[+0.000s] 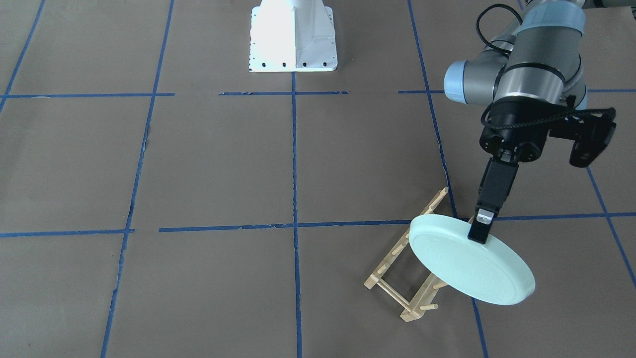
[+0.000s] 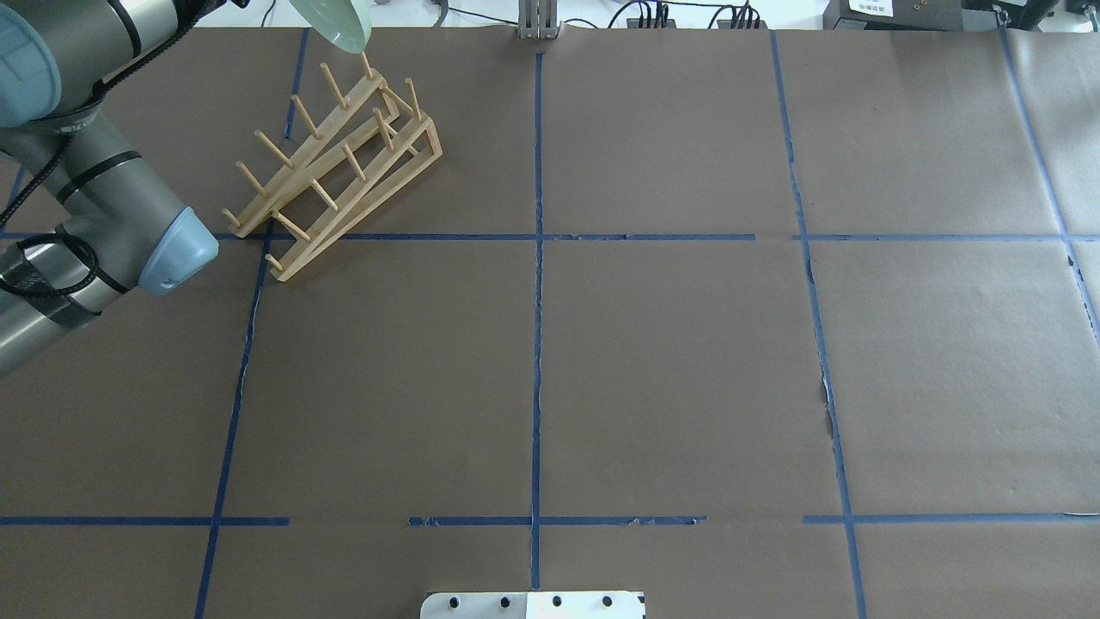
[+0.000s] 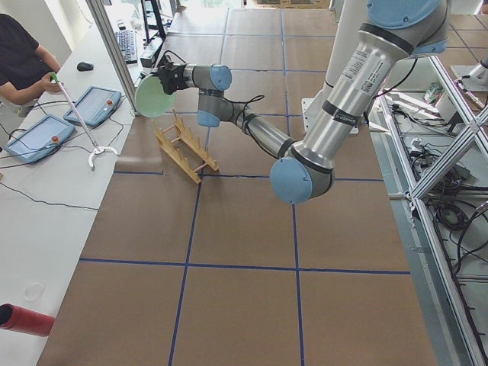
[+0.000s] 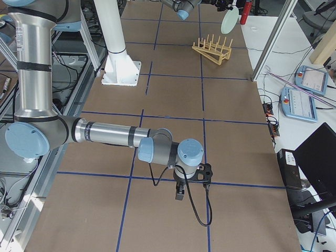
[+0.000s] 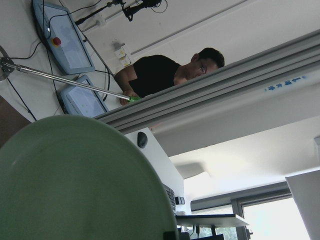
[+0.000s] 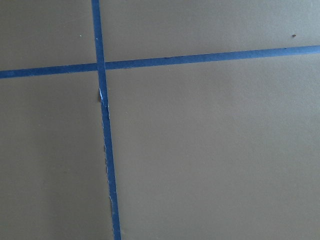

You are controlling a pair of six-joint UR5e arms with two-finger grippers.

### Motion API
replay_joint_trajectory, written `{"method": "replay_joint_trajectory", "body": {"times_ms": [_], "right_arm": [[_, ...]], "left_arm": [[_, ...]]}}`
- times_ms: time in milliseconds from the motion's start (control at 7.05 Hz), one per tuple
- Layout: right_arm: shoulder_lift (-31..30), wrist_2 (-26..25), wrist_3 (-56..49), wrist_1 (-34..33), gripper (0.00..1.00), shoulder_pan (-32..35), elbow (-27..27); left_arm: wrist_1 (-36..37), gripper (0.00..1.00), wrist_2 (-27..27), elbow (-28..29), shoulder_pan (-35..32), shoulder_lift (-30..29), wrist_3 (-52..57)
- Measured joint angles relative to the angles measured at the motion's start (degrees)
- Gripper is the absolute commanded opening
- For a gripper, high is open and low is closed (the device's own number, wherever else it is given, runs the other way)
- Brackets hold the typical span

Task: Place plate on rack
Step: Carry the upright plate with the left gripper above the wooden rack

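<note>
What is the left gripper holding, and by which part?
The left gripper pinches the plate by its rim, at the edge nearest the arm.

A robotics laboratory is shown. The worktop (image 2: 687, 378) is covered in brown paper gridded with blue tape (image 2: 536, 361); beyond its far edge teach pendants (image 3: 94, 107) are laid on a white bench (image 3: 38, 221), attended by an operator (image 3: 19, 57).

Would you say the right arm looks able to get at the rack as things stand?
Probably not readily. The right gripper hangs over bare paper at the opposite end of the table from the rack, and the left gripper holds the plate tilted over the rack's end, crowding that side.
</note>
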Motion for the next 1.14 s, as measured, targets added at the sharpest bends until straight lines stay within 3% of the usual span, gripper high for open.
{"method": "replay_joint_trajectory", "body": {"times_ms": [426, 1135], "right_arm": [[0.0, 0.0, 0.0, 0.0, 1.0, 0.0, 0.0], [0.0, 0.0, 0.01, 0.0, 1.0, 0.0, 0.0]], "left_arm": [[-1.86, 0.0, 1.7, 5.17, -0.3, -2.04, -1.24], [-2.1, 0.0, 2.46, 6.18, 2.79, -2.15, -1.23]]}}
